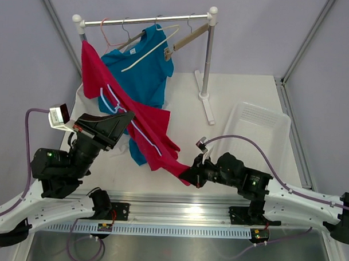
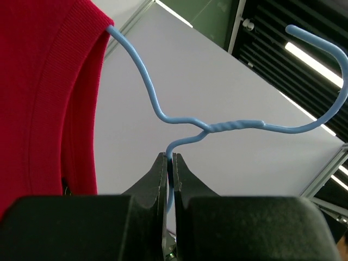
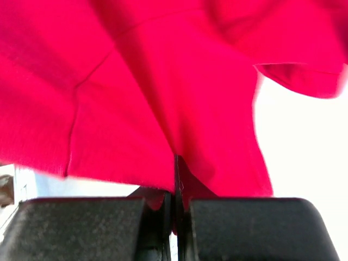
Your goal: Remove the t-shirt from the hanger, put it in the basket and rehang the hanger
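A red t-shirt (image 1: 151, 127) stretches from the rack's left end down to the table's front. A light blue wire hanger (image 1: 113, 98) is still inside it; its hook and twisted neck show in the left wrist view (image 2: 217, 128), next to the shirt's collar (image 2: 49, 98). My left gripper (image 1: 129, 115) is shut on the hanger's wire just below the neck (image 2: 170, 163). My right gripper (image 1: 190, 176) is shut on the shirt's sleeve and holds it taut, with red cloth (image 3: 163, 81) filling that view.
A clothes rack (image 1: 149, 19) stands at the back with a blue t-shirt (image 1: 145, 72) on a wooden hanger, an empty white hanger, another wooden hanger (image 1: 186, 39) and an empty wire hanger (image 1: 109, 39). A white basket (image 1: 260, 130) sits at the right. The rack's foot (image 1: 205, 103) lies mid-table.
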{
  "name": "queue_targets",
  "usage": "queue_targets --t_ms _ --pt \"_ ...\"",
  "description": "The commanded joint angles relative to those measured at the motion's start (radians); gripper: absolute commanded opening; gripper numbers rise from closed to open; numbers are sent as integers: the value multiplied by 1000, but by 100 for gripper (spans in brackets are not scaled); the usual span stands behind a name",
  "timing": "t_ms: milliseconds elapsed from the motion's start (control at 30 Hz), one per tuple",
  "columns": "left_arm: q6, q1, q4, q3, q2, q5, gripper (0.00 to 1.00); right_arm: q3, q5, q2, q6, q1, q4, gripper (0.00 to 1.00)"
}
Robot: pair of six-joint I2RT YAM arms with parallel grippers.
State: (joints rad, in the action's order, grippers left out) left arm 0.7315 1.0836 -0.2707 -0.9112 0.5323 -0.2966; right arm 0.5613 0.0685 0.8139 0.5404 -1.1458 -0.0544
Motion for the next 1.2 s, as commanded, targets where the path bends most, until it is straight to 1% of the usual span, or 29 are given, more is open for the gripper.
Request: queue_targets --t_ms 0,33,133,200,267,300,333,400,433,533,600,700,833,967,1033,1067,1100,1133,1167 --pt "-46 -4 -114 -121 50 62 0 -23 -108 70 33 -9 -67 0" --pt "-49 -4 -116 -152 58 69 0 -6 -130 111 35 -9 -74 0" --pt "-49 -4 -148 -176 75 102 0 11 -168 183 46 -9 -62 0" --pt "-11 -4 -176 -175 83 163 0 25 -214 209 53 -11 -62 0" --pt "32 -4 -173 -178 107 232 0 80 -298 243 50 -9 -87 0" --pt "76 -5 -167 -179 119 256 0 103 -347 252 34 -11 -91 0" --pt "91 -4 -156 -187 147 330 0 148 -372 263 20 -9 -93 0" --pt "135 -4 -92 -232 179 385 0 211 -433 268 -35 -9 -76 0" --pt "156 -4 -88 -236 195 443 0 232 -458 274 -60 -8 -65 0" --pt "227 -5 -94 -218 235 499 0 304 -492 291 -126 7 -44 0" --pt "249 -4 -88 -203 239 510 0 328 -492 300 -148 21 -50 0" --pt "238 -4 -75 -196 215 514 0 318 -512 289 -151 27 -74 0" --pt "209 -5 -65 -201 164 501 0 221 -484 217 -123 93 -78 0" --pt "210 -4 -41 -195 163 510 0 198 -481 130 -155 100 -102 0" --pt "215 -4 -44 -183 170 516 0 215 -394 79 -174 100 -124 14" --pt "218 -4 -44 -173 172 519 0 216 -363 59 -178 100 -122 26" --pt "221 -4 -47 -167 175 522 0 209 -279 19 -186 101 -110 45" --pt "226 -4 -51 -163 184 534 0 207 -236 -1 -192 100 -102 73" --pt "233 -4 -58 -158 192 545 0 207 -202 -19 -206 100 -99 82"
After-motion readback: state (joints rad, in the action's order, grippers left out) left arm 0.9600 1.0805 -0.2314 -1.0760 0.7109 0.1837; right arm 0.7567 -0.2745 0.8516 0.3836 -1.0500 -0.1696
